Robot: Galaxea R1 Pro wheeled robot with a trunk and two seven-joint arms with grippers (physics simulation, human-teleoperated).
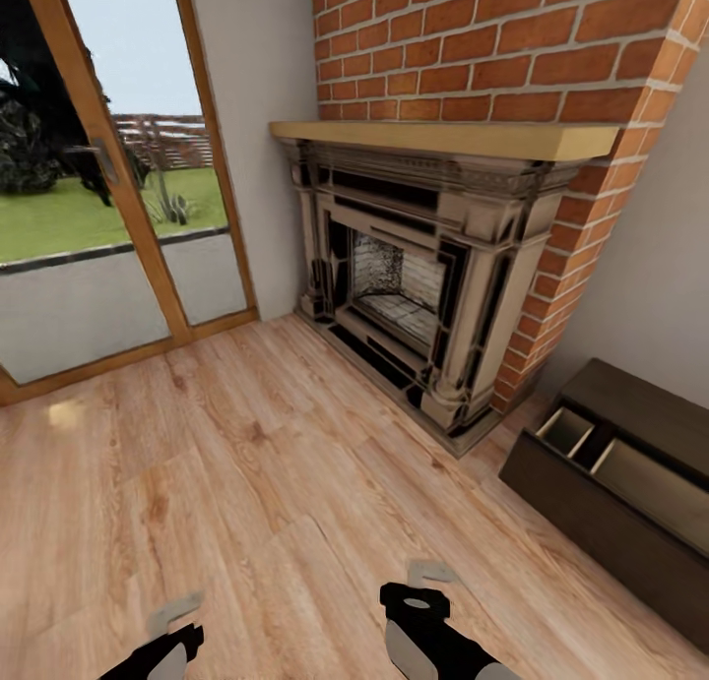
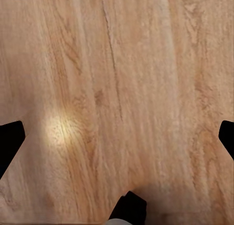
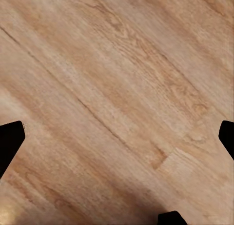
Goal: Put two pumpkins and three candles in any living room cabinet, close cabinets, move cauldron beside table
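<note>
The dark-brown cabinet [image 1: 591,523] stands low against the right wall beside the fireplace, its front open so that tan inner compartments [image 1: 567,430] show. The pumpkins, candles, cauldron and table are out of view. My left gripper [image 1: 169,629] and right gripper [image 1: 425,584] hang low over the bare wooden floor at the bottom of the head view. In the left wrist view the left gripper [image 2: 117,142] is open with only floorboards between its fingers. The right gripper [image 3: 117,142] is likewise open over bare planks, holding nothing.
A stone fireplace [image 1: 423,267] with a tan mantel sits in a red brick chimney wall [image 1: 492,40] straight ahead. A wood-framed glass door [image 1: 108,198] to the garden is at the left. Light wooden floor [image 1: 246,483] stretches between me and them.
</note>
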